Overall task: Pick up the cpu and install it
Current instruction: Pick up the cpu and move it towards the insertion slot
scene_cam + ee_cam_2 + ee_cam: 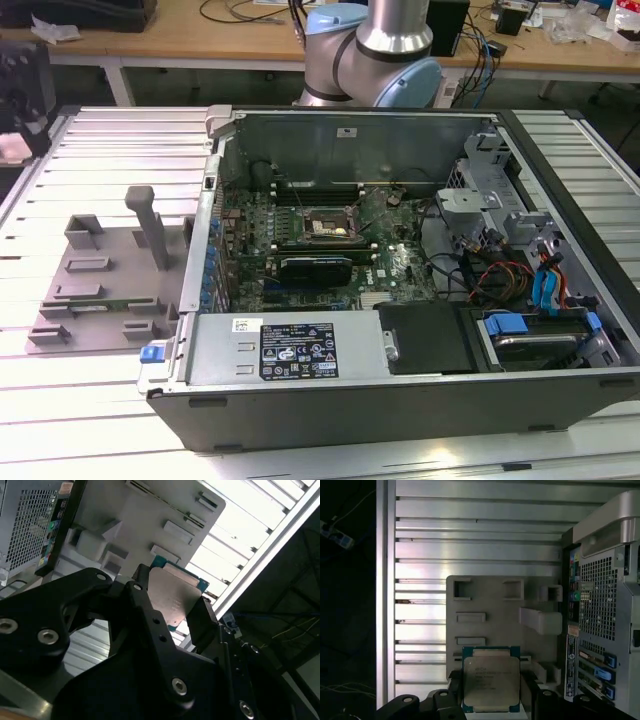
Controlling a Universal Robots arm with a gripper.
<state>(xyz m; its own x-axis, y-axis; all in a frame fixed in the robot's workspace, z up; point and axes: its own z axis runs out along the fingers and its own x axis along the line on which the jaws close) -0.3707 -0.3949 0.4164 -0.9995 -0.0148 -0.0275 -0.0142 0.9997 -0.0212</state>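
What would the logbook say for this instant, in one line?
tool: shut on cpu | cpu: held near gray tray | install: not done

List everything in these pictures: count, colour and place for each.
cpu: one, silver with green rim, held in the gripper.
case: one, grey, open, on the table.
socket: one, dark, inside the case.
card: one, black, inside the case, near the socket.
tray: one, grey, on the table, exterior view's left of the case.
table: one, silver slats, under case and tray.
arm: one, silver and pale blue, behind the case.
gripper: one, black, shut on the cpu.
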